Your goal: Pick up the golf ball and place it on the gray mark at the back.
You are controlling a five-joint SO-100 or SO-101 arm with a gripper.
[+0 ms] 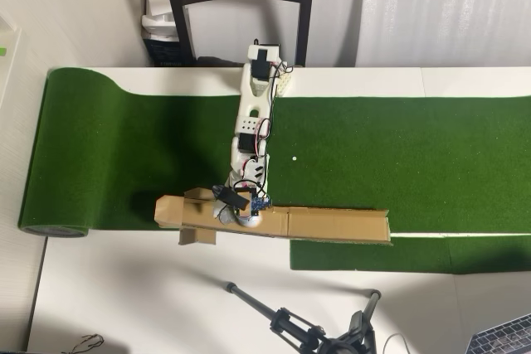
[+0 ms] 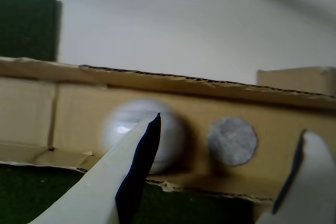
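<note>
While claw (image 2: 226,177) gapes empty, we see golf ball (image 2: 134,132) left of gray mark (image 2: 232,141), behind left finger (image 2: 118,177), inside cardboard trough (image 2: 31,114).

White printed arm (image 1: 252,113) with black servos, red and black wiring, white fingers (image 2: 113,177) with dark inner pads

Soft, even light fills the overhead view, sharp throughout, with a faint arm shadow on the green turf (image 1: 124,147). The wrist view is dimmer and blurred: golf ball (image 2: 170,129) and claw (image 2: 231,166) look smeared.
</note>
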